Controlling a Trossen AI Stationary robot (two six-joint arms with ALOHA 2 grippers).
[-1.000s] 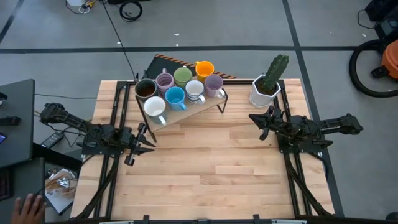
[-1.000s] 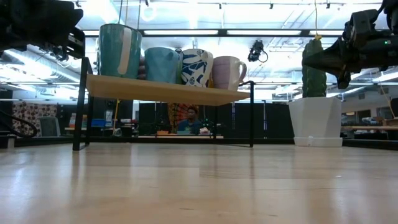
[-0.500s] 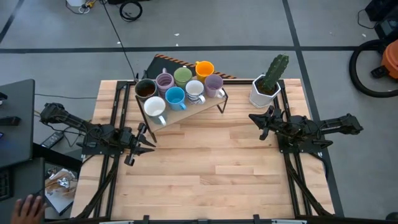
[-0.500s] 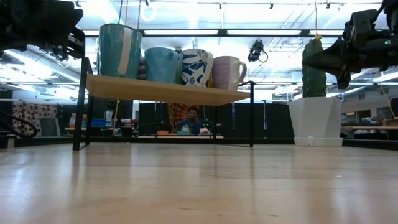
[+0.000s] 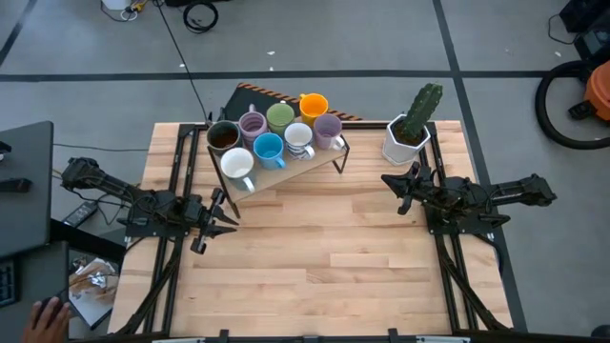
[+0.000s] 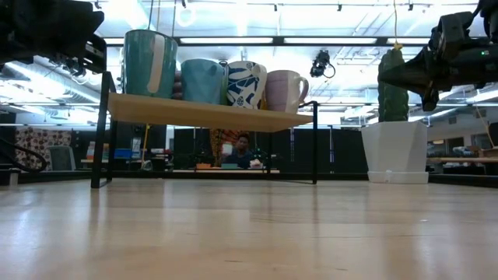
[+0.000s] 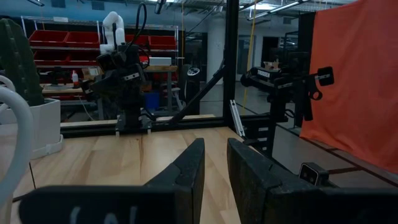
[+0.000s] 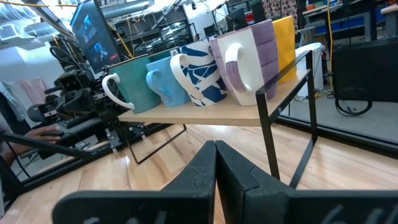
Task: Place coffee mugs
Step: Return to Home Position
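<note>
Mugs crowd the shelf at the table's far side. Left hand, fingers slightly apart, and right hand, pressed together, hang empty nearby. Bumping the shelf could topple the white mug at its corner.

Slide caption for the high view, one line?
Eight mugs on the shelf; left gripper and right gripper empty above the table, cactus pot beside the shelf.

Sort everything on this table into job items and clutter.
Job:
orange mug, green mug, two lilac mugs, blue mug, dark brown mug, white mug, patterned white mug, shelf under them.

Clutter:
cactus in its white pot.
</note>
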